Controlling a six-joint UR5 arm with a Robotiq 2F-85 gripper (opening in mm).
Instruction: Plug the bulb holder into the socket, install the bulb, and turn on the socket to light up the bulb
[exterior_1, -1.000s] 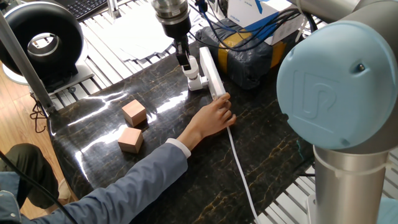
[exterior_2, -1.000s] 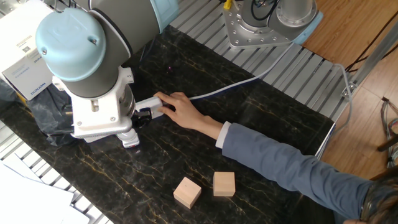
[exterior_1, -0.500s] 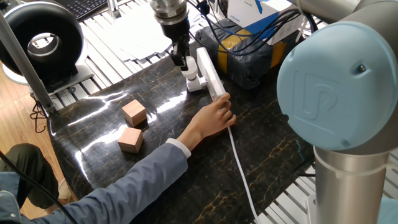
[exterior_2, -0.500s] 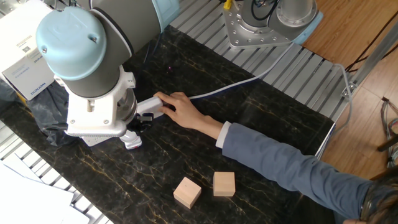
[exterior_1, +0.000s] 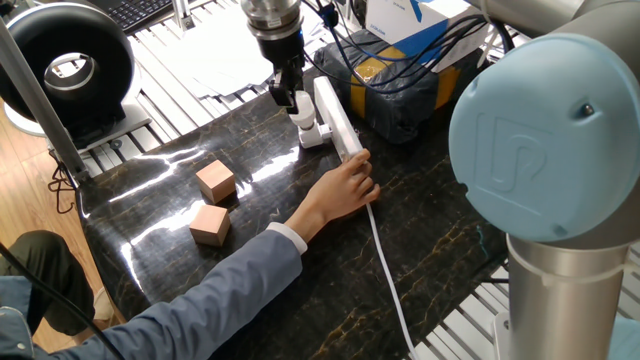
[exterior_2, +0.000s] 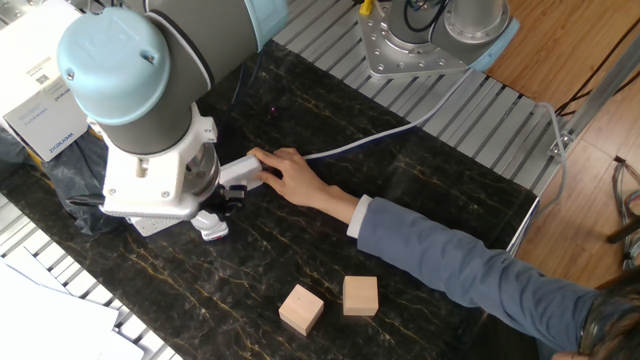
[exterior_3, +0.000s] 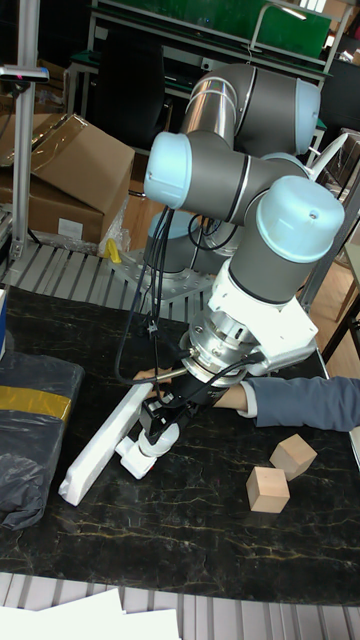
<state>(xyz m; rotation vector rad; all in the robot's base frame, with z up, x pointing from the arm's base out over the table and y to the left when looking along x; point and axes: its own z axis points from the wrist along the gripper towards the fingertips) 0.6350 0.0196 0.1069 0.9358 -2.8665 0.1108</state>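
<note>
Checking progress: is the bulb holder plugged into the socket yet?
Plugged in: the bulb holder sits flush against the socket side, with the bulb above it.

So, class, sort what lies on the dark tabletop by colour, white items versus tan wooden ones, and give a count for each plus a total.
White: 3, the socket, the bulb holder plugged in at its side, and the bulb in the gripper
Tan wood: 2, wooden cubes
Total: 5
</note>
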